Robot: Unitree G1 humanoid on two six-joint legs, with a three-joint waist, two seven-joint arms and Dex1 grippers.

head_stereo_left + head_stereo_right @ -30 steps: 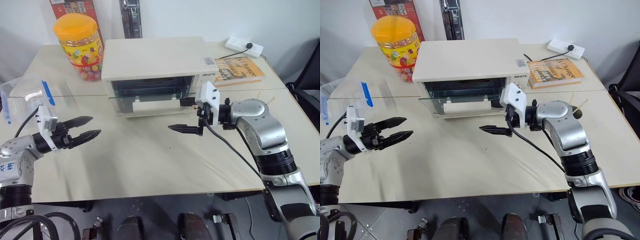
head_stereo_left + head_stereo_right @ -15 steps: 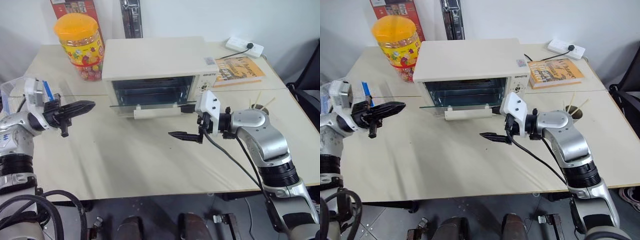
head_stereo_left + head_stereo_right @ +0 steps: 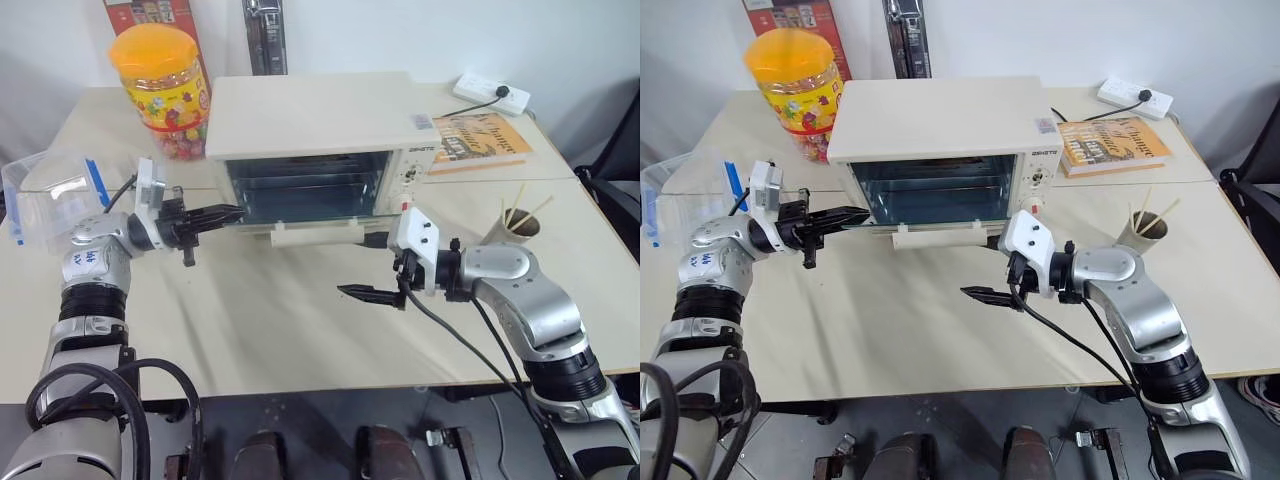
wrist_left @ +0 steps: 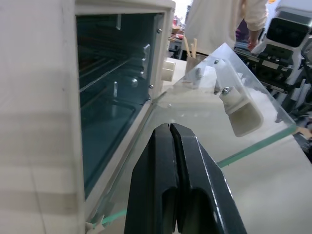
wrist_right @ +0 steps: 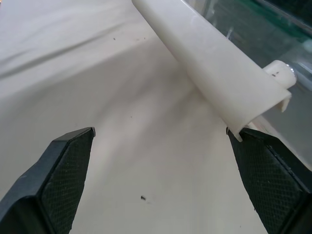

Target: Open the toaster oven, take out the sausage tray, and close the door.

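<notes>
The cream toaster oven stands mid-table with its glass door swung down about halfway, the bar handle facing me. My left gripper is shut with nothing in it, level, its tips at the door's left corner; in the left wrist view its fingers lie over the glass beside the dark oven cavity. My right gripper is open wide, empty, just in front of the handle's right end, one finger close under it. The sausage tray is hidden from view.
An orange-lidded candy jar stands left of the oven, a clear plastic box with a blue clip at the table's left edge. A book, a power strip and a cup of sticks are on the right.
The door dropped further, to about half open. My left gripper shut and swung from the table's left side in to the door's left corner. My right gripper sank back slightly.
</notes>
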